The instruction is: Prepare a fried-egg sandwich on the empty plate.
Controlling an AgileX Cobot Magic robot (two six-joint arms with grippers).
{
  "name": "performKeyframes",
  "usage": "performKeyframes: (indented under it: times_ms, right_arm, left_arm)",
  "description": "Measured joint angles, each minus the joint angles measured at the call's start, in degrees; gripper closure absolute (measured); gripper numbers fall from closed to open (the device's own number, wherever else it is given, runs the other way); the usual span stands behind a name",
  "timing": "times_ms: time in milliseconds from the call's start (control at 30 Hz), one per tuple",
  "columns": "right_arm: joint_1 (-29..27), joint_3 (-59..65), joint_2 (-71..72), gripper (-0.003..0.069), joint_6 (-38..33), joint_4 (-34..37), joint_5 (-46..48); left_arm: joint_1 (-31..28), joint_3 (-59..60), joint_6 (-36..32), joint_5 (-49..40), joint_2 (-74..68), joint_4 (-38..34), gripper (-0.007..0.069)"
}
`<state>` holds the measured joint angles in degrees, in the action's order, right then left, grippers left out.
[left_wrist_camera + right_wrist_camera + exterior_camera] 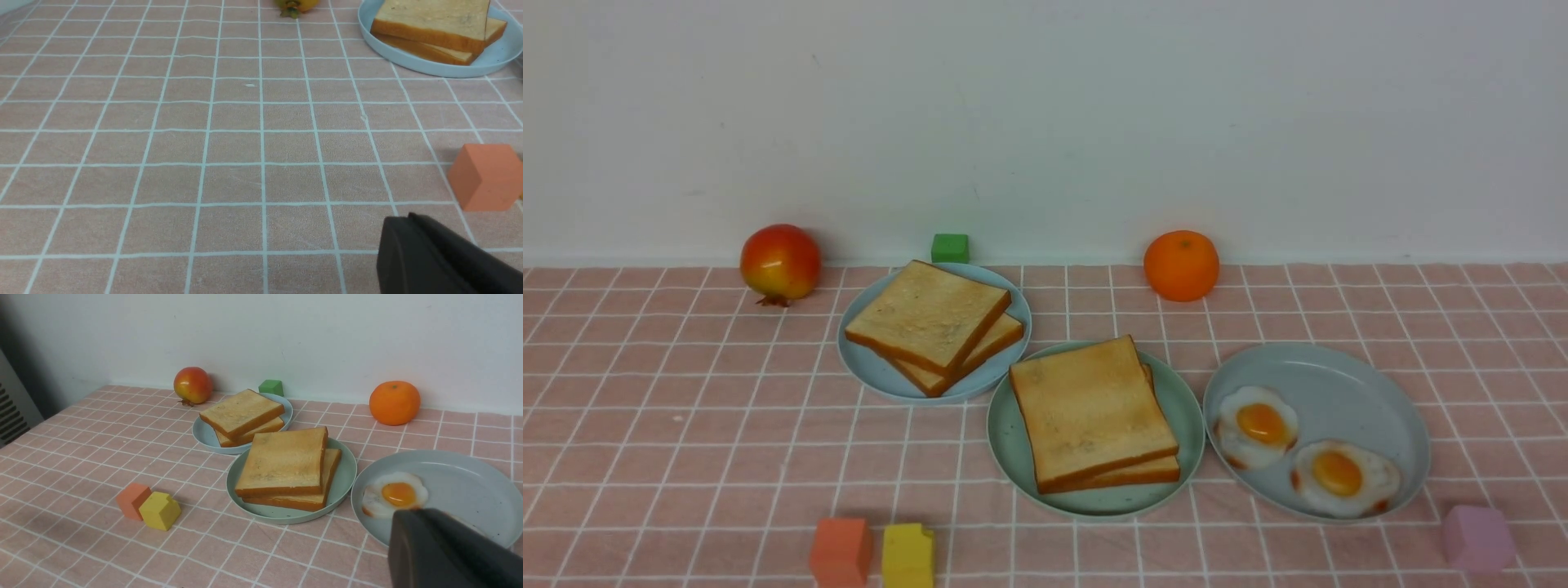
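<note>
Two golden toast slices (pixel 1090 408) lie stacked on the mint-green plate (pixel 1005 445) at the table's middle, forming the sandwich (pixel 282 461). Whether an egg lies between them cannot be seen. Neither gripper shows in the front view. In the left wrist view my left gripper (pixel 402 218) is shut and empty, low over bare cloth beside an orange block (pixel 486 177). The right wrist view shows my right gripper (pixel 408 512) shut and empty too. It hangs high, well short of the larger blue-grey plate (pixel 470 486).
The larger plate (pixel 1339 384) holds two fried eggs (pixel 1258 425). A smaller pale blue plate (pixel 866 363) behind carries two more toast slices. A pomegranate (pixel 779 261), green cube (pixel 950 247) and orange (pixel 1181 265) line the wall. Orange (pixel 841 551), yellow (pixel 907 555) and purple (pixel 1476 539) blocks sit near the front.
</note>
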<state>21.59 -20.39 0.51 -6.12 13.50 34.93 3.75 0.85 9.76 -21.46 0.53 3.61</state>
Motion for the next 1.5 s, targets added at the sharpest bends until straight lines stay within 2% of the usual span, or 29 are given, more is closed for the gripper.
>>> performKeyframes:
  times_ms: [167, 233, 433, 600, 900, 1033, 1500]
  right_arm:
    - [-0.76, 0.00, 0.00, 0.0615, 0.00, 0.00, 0.02]
    - [-2.95, 0.00, 0.00, 0.0612, 0.00, -0.07, 0.02]
    - [-17.88, 0.00, 0.00, 0.0603, 0.00, -6.55, -0.49]
    - [-24.72, 4.23, 0.00, 0.0595, 0.00, -9.49, -3.79]
    - [-26.54, 20.12, 0.27, 0.0586, 0.00, -9.66, -7.77]
    - [-26.60, 21.35, 0.27, 0.0579, 0.06, -9.67, -11.01]
    - [-26.60, 21.39, 0.27, 0.0561, 0.01, -9.67, -11.16]
  left_arm:
    - [0.00, 0.00, 0.00, 0.00, 0.00, 0.00, 0.0605]
    - [0.00, 0.00, 0.00, 0.00, 0.00, 0.00, 0.0605]
    - [0.00, 0.00, 0.00, 0.00, 0.00, 0.00, 0.0605]
    - [0.00, 0.00, 0.00, 0.00, 0.00, 0.00, 0.0605]
    - [0.00, 0.00, 0.01, 0.05, 0.00, -0.13, 0.0605]
    - [0.00, 0.00, 0.01, 0.05, 0.00, -0.23, 0.0603]
    - [0.00, 0.00, 0.01, 0.10, 0.00, -0.34, 0.0601]
